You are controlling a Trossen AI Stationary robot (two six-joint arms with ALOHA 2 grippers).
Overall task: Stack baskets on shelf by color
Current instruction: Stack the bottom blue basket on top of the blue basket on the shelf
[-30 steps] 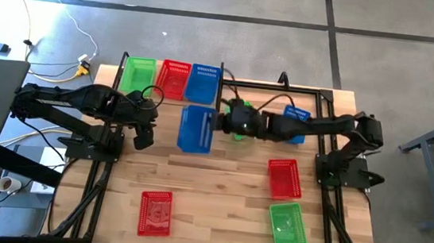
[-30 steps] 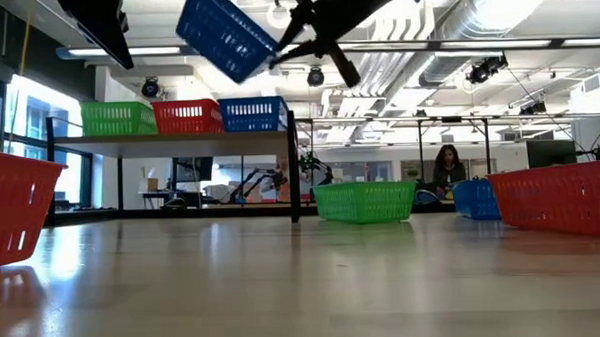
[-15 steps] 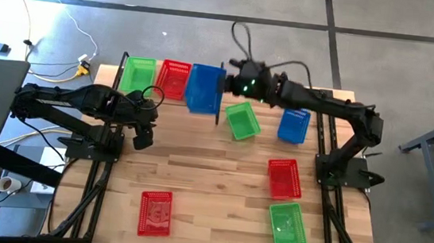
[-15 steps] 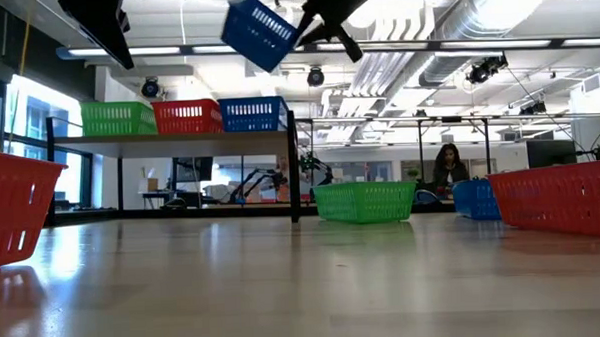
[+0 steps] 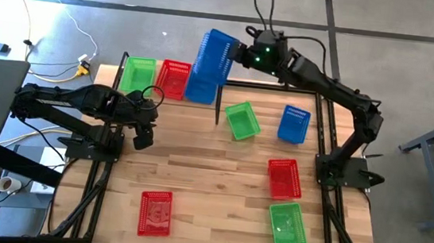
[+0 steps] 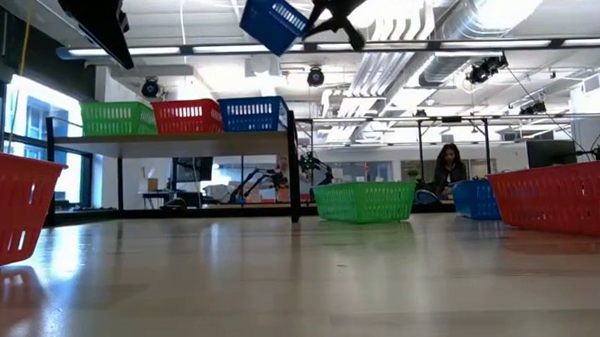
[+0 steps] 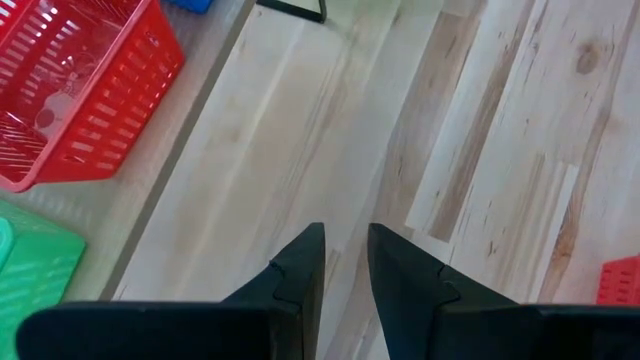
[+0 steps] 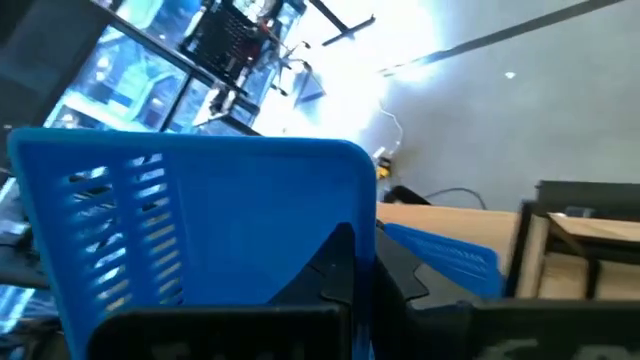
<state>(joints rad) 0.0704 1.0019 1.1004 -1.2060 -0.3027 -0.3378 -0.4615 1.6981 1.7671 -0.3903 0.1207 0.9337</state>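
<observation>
My right gripper (image 5: 239, 54) is shut on a blue basket (image 5: 215, 53), which hangs high above the right end of the shelf (image 6: 169, 139); the low view shows that basket (image 6: 273, 19) well above the shelf. On the shelf a green basket (image 5: 138, 74), a red basket (image 5: 174, 77) and a blue basket (image 5: 201, 90) rest on their bottoms in a row. My left gripper (image 7: 345, 240) hovers over the table in front of the shelf's left part, a little open, with nothing between its fingers. My right gripper pinches a side wall of the blue basket near its rim (image 8: 330, 225) between its two fingers. The fingers come nearly level from the table's right side. The basket is lifted clear and tilted, hanging out to the left of the fingers above the shelf.
On the table rest a green basket (image 5: 242, 120) and a blue basket (image 5: 293, 123) right of the shelf, a red basket (image 5: 284, 178) and a green basket (image 5: 287, 226) at the near right, and a red basket (image 5: 155, 212) at the near left. A person (image 6: 447, 168) sits far behind.
My right gripper, still shut on the blue basket, has swung up and toward the table's far edge, from over the table in front of the shelf to above the shelf's right end. The basket has risen with it and stays tilted.
</observation>
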